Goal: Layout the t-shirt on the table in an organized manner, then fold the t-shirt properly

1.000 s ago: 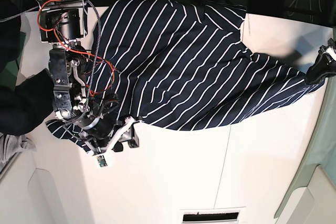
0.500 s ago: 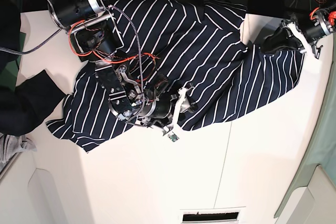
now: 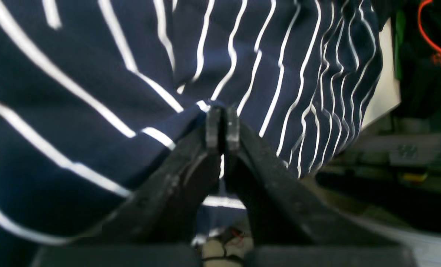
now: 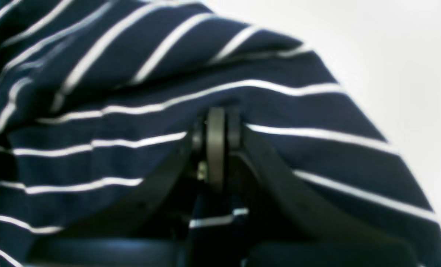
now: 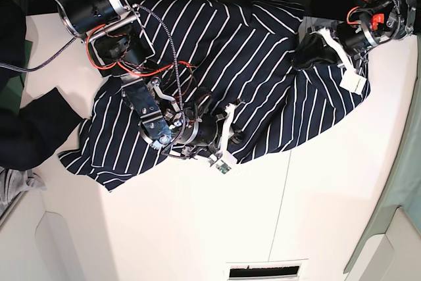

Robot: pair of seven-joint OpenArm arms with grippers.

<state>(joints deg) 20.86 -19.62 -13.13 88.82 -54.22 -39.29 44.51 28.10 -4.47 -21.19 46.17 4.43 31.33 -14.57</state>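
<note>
While both arms reach onto it, the shirt (image 5: 263,77) lies rumpled across the far half of the table (image 5: 217,222), spread from the near-left corner up to the far edge, with its lower hem running diagonally over the white top. In the base view the right gripper (image 5: 235,137) sits at that hem near the middle of the table, its jaws pressed together on a fold of striped cloth. The right wrist view shows the same: right gripper (image 4: 216,122) with its two dark fingers meeting, navy fabric bunched over and around the tips, and bare white tabletop beyond the shirt's edge at upper right.

On the other side of the base view, the left gripper (image 5: 308,54) holds the shirt up above the table near the far right edge, cloth gathered into it. From the left wrist camera the left gripper (image 3: 222,126) has its fingers closed tight, a pinch of shirt caught between them, stripes fanning away in wavy folds toward the table edge.

A thin dark seam (image 5: 281,195) runs across the bare tabletop.
</note>
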